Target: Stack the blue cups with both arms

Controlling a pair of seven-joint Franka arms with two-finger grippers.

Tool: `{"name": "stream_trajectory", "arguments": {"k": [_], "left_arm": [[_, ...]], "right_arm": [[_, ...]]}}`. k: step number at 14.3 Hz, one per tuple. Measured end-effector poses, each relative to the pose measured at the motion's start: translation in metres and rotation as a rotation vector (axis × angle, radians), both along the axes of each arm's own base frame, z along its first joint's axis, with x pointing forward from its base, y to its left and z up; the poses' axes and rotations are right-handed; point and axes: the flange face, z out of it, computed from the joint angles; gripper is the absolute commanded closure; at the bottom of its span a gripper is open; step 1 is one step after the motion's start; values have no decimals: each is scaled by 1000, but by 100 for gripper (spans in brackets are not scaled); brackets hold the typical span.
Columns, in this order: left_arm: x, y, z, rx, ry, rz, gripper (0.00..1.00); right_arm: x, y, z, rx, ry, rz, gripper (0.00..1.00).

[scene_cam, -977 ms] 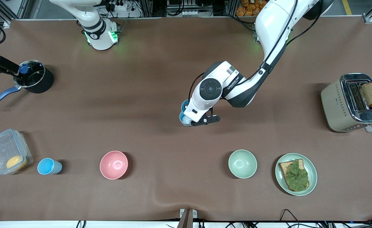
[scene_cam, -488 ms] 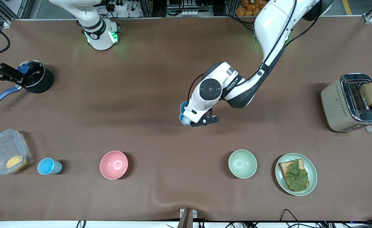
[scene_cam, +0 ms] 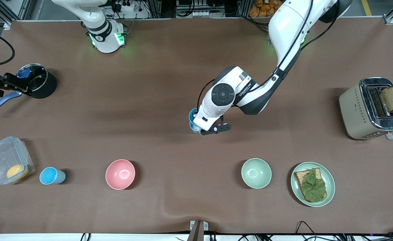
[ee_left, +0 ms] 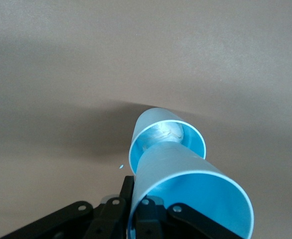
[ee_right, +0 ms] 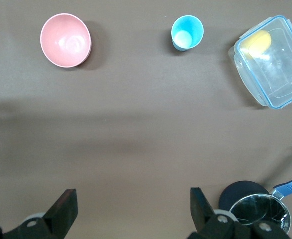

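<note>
My left gripper (scene_cam: 200, 126) hangs over the middle of the table, shut on the wall of a blue cup (ee_left: 191, 199), one finger outside and one inside. The held cup (scene_cam: 192, 117) is tilted, its base inside the mouth of a paler blue cup (ee_left: 168, 137) with a whitish inside that stands on the table, mostly hidden under the hand in the front view. A third blue cup (scene_cam: 51, 175) stands beside the plastic box; it also shows in the right wrist view (ee_right: 187, 32). My right gripper (scene_cam: 7, 83) is open and empty (ee_right: 131, 209) over the pot's handle.
A black pot (scene_cam: 37, 80) with a blue handle stands at the right arm's end, a clear box (scene_cam: 7, 160) holding something yellow nearer the camera. A pink bowl (scene_cam: 120, 174), green bowl (scene_cam: 256, 173), plate of toast (scene_cam: 330, 184) and toaster (scene_cam: 367, 108) also stand here.
My left gripper has barely moved, the held cup still over the standing cup. My right gripper has barely moved, still over the pot.
</note>
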Motion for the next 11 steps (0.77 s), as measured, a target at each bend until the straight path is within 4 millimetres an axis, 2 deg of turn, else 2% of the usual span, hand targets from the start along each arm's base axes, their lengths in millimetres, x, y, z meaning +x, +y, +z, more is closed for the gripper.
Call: {"name": "stream_trajectory", "arguments": {"k": [4, 5, 6, 9, 11], "left_arm": [[5, 3, -5, -5, -10, 10, 100], [6, 4, -6, -5, -12, 13, 74], [7, 4, -6, -6, -14, 15, 1], [14, 9, -3, -11, -23, 27, 0], [19, 10, 7, -22, -39, 33, 0]], "right_arm": [[0, 2, 9, -1, -9, 4, 0], [0, 1, 12, -2, -16, 3, 0], [0, 0, 16, -2, -22, 2, 0], [-1, 0, 20, -2, -25, 3, 0], [-2, 7, 20, -1, -10, 14, 0]]}}
